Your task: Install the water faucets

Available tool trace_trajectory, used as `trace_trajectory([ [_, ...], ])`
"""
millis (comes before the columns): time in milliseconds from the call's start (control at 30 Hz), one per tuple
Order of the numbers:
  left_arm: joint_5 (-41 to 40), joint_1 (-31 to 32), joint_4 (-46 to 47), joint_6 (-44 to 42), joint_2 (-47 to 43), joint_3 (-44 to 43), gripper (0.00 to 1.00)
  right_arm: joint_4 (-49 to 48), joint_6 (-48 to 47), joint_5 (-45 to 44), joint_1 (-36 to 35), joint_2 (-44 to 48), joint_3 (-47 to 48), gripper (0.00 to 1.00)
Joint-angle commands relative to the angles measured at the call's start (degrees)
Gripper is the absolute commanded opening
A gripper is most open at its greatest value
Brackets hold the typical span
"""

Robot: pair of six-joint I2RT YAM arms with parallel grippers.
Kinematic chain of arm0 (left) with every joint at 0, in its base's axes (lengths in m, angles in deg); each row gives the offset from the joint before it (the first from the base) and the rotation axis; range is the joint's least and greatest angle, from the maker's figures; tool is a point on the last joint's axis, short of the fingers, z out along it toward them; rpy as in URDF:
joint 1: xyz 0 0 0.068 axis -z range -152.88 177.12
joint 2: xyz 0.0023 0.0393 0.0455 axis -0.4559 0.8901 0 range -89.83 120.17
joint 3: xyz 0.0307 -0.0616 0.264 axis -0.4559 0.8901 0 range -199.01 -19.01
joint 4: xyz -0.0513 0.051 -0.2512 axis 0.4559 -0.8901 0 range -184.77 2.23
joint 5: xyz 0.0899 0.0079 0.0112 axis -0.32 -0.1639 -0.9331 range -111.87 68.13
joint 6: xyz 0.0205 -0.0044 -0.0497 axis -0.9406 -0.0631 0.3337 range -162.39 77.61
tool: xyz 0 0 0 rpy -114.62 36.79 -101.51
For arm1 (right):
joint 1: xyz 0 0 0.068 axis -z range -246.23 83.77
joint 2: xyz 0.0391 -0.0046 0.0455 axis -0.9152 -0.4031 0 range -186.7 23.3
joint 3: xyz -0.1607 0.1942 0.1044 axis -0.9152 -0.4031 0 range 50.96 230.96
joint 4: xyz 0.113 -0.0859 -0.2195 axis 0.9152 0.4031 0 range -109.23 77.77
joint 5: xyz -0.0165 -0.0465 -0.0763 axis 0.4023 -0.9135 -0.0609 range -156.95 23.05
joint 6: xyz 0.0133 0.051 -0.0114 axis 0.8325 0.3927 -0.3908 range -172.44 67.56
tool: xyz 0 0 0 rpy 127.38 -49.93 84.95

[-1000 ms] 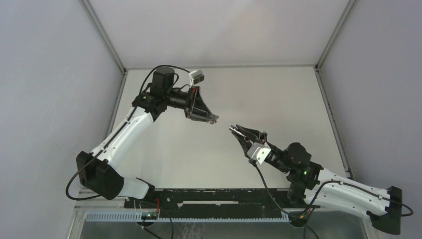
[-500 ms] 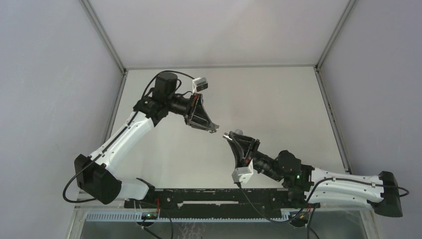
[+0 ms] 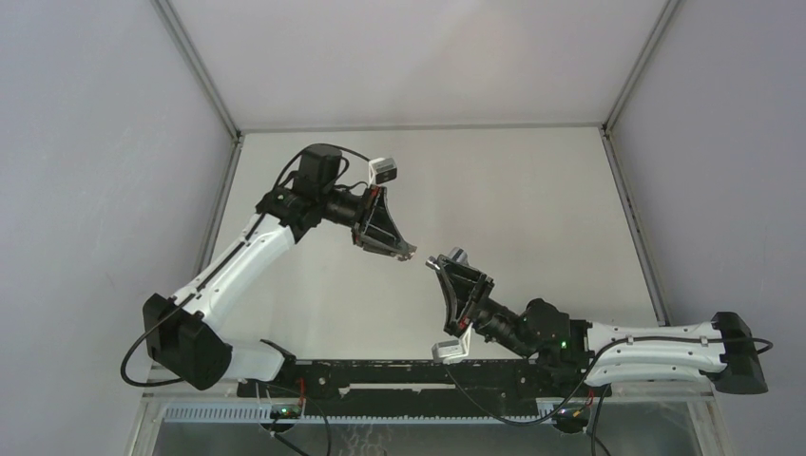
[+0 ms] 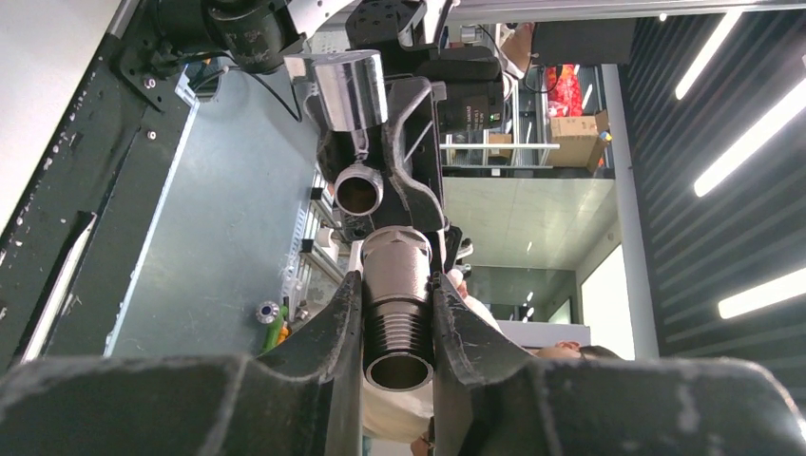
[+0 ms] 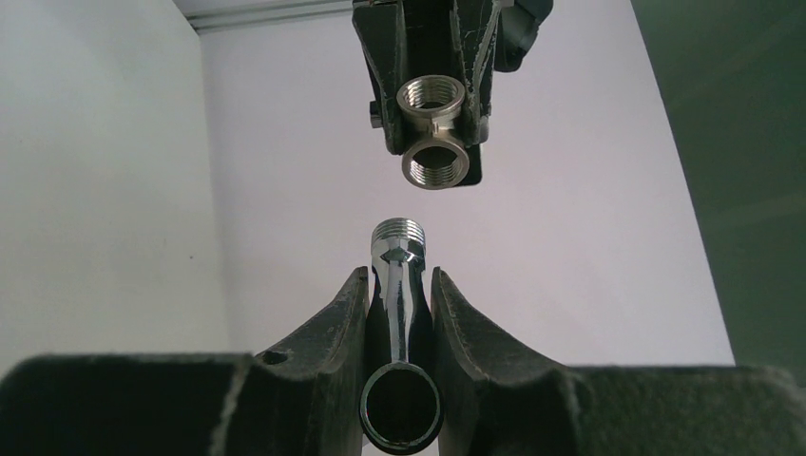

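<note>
**Two faucet halves held end to end above the table, not yet joined**

On the left of the scene, the left gripper (image 3: 406,252) is raised over the middle of the table (image 3: 532,190). Its fingers are pressed in on the dull-grey stub (image 4: 397,313). The hold is on the stub's mid-body, with the ribbed threads and one open end sticking out beyond the pads. From the right wrist view, a threaded mouth of the stub faces the other arm.

A clear gap separates the two parts, so they are near each other but apart. The stub's mouth also sits slightly to one side of the tap's threaded tip, so they do not look quite in line.

Just to the right, the right gripper (image 3: 440,265) pinches the chrome tap piece (image 5: 399,285) along its narrow shank. The threaded end is free and points at the stub.

Both pieces are probably solid metal, so they should be stiff and light for these arms and unlikely to be hurt by a firm squeeze. The polished chrome is likely slippery, and its round shank could twist or slide between the pads once turning force is applied. The stub's duller, stepped body should hold better. Each grip should stay on the plain body, well away from the threads. The main risk is the threads starting crooked, so the two axes want lining up before the parts meet.
</note>
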Motion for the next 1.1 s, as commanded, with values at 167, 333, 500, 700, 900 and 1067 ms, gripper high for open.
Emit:
trace_trajectory([
  [167, 1.78, 0.36, -0.77, 0.40, -2.14, 2.50, 0.00, -1.68, -7.21, -1.32, -1.99, -1.23, 4.59, 0.00],
  [333, 1.85, 0.37, -0.78, 0.67, -1.74, 2.01, 0.00, -2.72, -8.63, -0.30, -2.15, -3.30, 5.47, 0.00],
  [500, 1.95, 0.45, -0.85, 0.84, -1.38, 2.03, 0.00, -5.05, -8.82, 0.62, -2.45, -5.62, 5.79, 0.00],
  [700, 2.05, 0.47, -0.81, 0.94, -1.40, 2.47, 0.00, -7.24, -9.31, 0.44, -2.06, -6.94, 5.82, 0.00],
  [900, 1.83, 0.45, -0.84, 1.33, -1.60, 2.11, 0.00, -7.09, -10.90, 0.63, -1.03, -7.06, 5.94, 0.00],
  [1067, 1.75, 0.44, -1.07, 1.96, -1.58, 1.96, 0.00, -7.65, -13.66, 1.36, 0.23, -7.68, 6.46, 0.00],
])
